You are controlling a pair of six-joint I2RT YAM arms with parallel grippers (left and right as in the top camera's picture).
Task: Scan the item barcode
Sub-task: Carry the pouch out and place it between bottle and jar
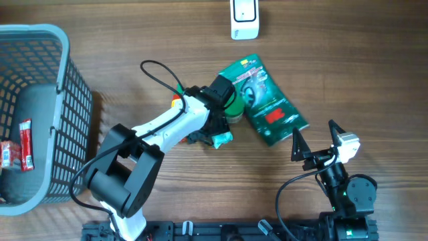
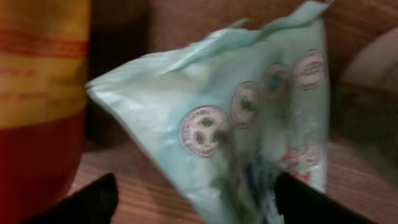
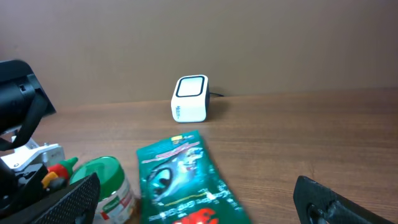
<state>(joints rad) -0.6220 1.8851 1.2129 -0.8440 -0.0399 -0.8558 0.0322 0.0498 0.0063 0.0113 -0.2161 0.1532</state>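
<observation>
A pale teal packet (image 2: 249,124) printed with round seals fills the left wrist view, crumpled on the wooden table. It lies between the spread fingers of my left gripper (image 2: 199,202), which is open and not clamped on it. From overhead the packet (image 1: 224,138) shows just beside the left gripper (image 1: 214,136) at mid-table. The white barcode scanner (image 1: 245,19) stands at the far edge and also shows in the right wrist view (image 3: 190,99). My right gripper (image 1: 314,135) hovers open and empty at the front right, facing the scanner.
A green-lidded jar (image 1: 232,107) and a dark green pouch (image 1: 267,100) lie just beyond the left gripper. A grey mesh basket (image 1: 63,80) with a red packet (image 1: 17,144) inside stands at the left. A blurred red and yellow object (image 2: 37,93) sits close on the left.
</observation>
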